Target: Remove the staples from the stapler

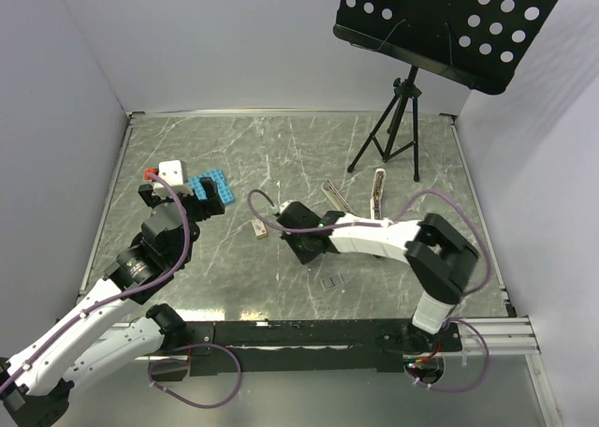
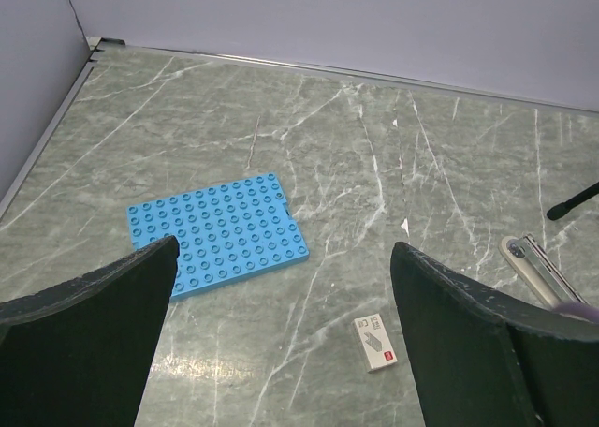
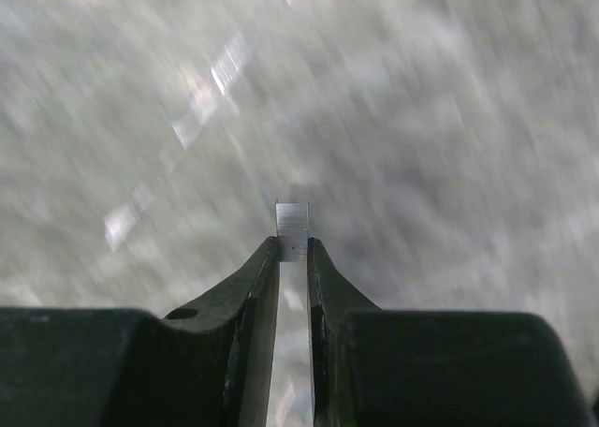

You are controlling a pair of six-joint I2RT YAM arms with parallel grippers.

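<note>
Between your right jaws, shut on its lower edge, the strip of staples [image 3: 292, 228] rides clear of the stapler [image 2: 529, 258] lying open on the table [image 1: 234, 155] — grip lightly, carry it low and level, left jaws idle and wide.

In the right wrist view the table [image 3: 421, 118] is a grey smear, with nothing on it readable. The staples [image 3: 292, 223] show only their upper end; the rest is hidden between the right gripper's [image 3: 293, 254] tips. From above, those tips are covered by the wrist, and a speck [image 1: 332, 280] nearby is too small to name. In the left wrist view, the left gripper's [image 2: 285, 249] fingers hide one end of the stapler [image 2: 529, 258] and a corner of the blue plate [image 2: 220, 230]. The box's [image 2: 377, 342] print is unreadable.
</note>
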